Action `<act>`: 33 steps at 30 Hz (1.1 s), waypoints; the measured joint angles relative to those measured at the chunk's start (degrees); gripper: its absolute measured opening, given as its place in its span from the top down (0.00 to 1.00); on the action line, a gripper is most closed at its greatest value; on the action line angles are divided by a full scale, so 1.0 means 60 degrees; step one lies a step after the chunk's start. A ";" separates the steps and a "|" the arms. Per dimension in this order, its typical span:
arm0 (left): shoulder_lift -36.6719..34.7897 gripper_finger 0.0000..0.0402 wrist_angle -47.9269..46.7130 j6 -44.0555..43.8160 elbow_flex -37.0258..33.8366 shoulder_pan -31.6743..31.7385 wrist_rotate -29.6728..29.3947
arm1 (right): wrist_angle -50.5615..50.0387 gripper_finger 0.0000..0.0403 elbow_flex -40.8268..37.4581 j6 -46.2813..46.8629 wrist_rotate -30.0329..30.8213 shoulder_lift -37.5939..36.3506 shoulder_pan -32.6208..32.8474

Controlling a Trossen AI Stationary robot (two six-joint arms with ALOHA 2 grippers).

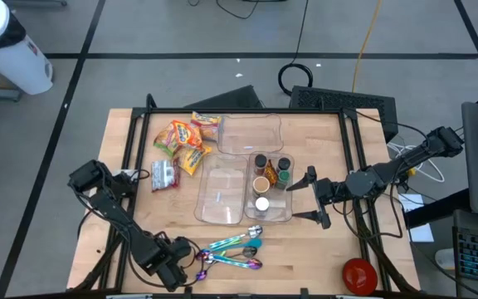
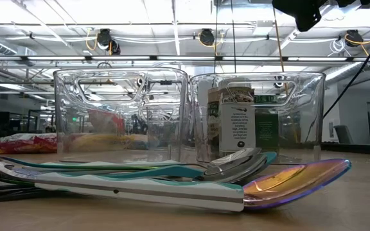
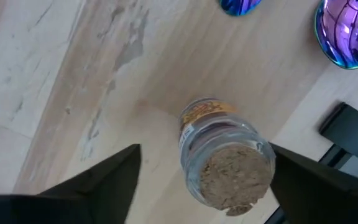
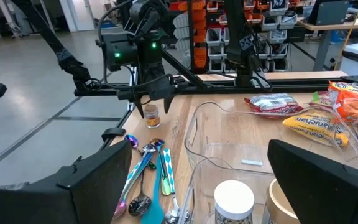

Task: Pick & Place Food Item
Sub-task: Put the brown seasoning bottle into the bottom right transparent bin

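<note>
A small glass spice jar [image 3: 224,155] with a cork-coloured top stands upright on the wooden table [image 1: 322,257], near the table's front edge and just beside the purple bowl ends of some of the spoons [image 1: 232,251]. In the right wrist view the jar [image 4: 151,116] sits directly under the left gripper [image 4: 149,99]. The left gripper [image 3: 204,180] hangs over the jar with one dark finger on each side of it; a gap shows between one finger and the glass, so the claw is released and grasps nothing. In the high view the left gripper [image 1: 175,264] lies just beside the spoons, on the side away from the clear bins.

The spoons are a loose bundle of iridescent and teal-handled pieces, lying flat between the jar and the clear bins. One clear bin [image 1: 268,218] holds several spice jars [image 1: 270,170] standing upright, one with a white lid; the clear bin [image 1: 219,195] touching it on the jar's side holds only a small pale strip. A third clear tray [image 1: 250,133] lies behind these two. Snack packets [image 1: 182,143] in yellow and orange lie beside that tray, well apart from the jar.

The right gripper [image 1: 309,198] hovers beside the bin of jars, on the far side from the spoons, its fingers spread wide and empty. A red round thing [image 1: 359,274] sits at the table's front corner nearest the right arm.
</note>
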 joint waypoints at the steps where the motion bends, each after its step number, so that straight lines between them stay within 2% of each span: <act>1: 0.0000 0.25 0.0031 0.0052 0.0000 0.0000 -0.0001 | 0.0000 0.07 0.0000 0.0000 0.0000 0.0000 0.0000; 6: -0.0009 0.52 0.0162 0.0340 0.0007 0.0043 -0.0071 | 0.0000 0.07 0.0000 0.0000 0.0000 0.0000 0.0000; 10: -0.0100 0.53 0.0241 0.0792 0.0004 0.0280 0.0077 | 0.0000 0.07 0.0000 0.0048 0.0000 0.0009 0.0000; 17: -0.0710 0.53 0.0199 0.2123 0.0650 0.1058 -0.0551 | 0.0156 0.07 -0.0004 0.0359 -0.0314 0.0755 -0.0004; 24: -0.0865 0.53 -0.1013 0.4796 0.2425 0.2544 -0.1607 | 0.2564 0.07 -0.0004 -0.0338 -0.0807 0.2608 -0.0004; 30: -0.0870 0.53 -0.0992 0.7062 0.3614 0.3736 -0.2174 | 0.4680 0.07 -0.0004 -0.0418 -0.0707 0.4140 -0.0156; 33: -0.0871 0.53 -0.0968 0.7640 0.3790 0.4021 -0.2403 | 0.4905 0.07 0.0203 -0.0174 -0.0680 0.4734 -0.0351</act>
